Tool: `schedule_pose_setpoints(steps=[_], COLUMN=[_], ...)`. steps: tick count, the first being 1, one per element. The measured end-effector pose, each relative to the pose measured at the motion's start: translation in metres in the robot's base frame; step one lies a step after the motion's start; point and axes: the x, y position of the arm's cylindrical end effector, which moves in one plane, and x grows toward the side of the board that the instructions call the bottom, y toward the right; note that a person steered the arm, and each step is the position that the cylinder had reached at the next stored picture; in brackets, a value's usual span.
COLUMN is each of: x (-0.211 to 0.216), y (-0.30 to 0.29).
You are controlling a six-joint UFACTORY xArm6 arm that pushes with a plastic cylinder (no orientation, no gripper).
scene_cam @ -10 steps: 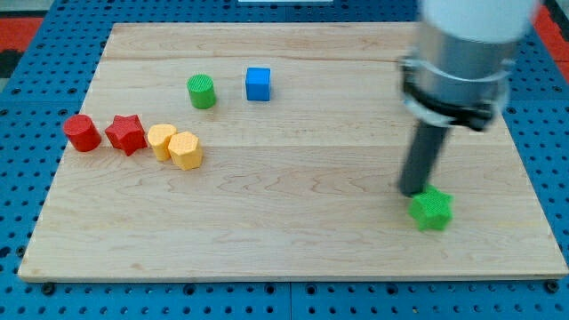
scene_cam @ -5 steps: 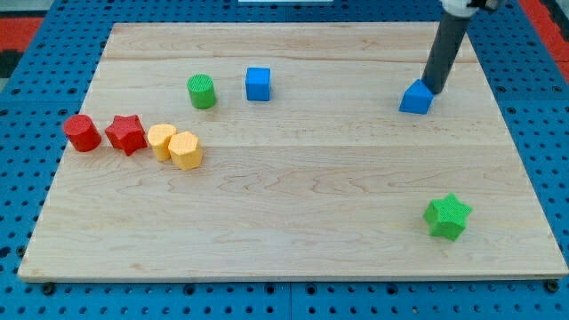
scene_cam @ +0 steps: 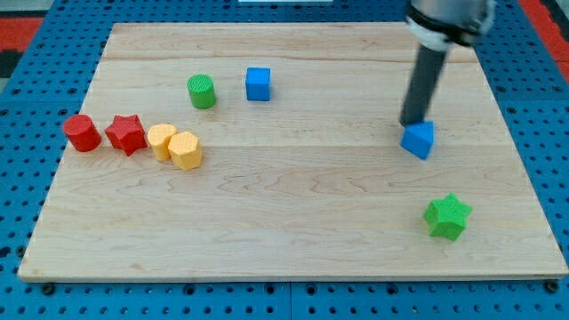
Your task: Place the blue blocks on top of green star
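My tip (scene_cam: 412, 122) holds nothing, touching the top-left edge of the blue triangular block (scene_cam: 418, 140) at the wooden board's (scene_cam: 293, 222) right; the green star block (scene_cam: 446, 216) lies below it, bare wood between; the blue cube (scene_cam: 258, 84) sits beside the green cylinder (scene_cam: 202, 91), upper left; its facing is unclear.

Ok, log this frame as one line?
my tip: at top edge of right blue block | green star: below it, apart | blue cube: far left

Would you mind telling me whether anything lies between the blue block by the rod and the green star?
Nothing visible does. My tip sits at the top edge of the blue block, and only bare board separates that block from the green star toward the view's bottom.
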Motion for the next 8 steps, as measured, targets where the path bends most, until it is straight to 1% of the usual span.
schedule_pose_setpoints(steps=[1,2,3,4,5,6,7,8], x=[0.051,0.027,-0.058,-0.136,-0.153,-0.104,-0.128,-0.131], y=[0.003,-0.006,-0.021,-0.062,-0.161,-0.191,-0.205,-0.242])
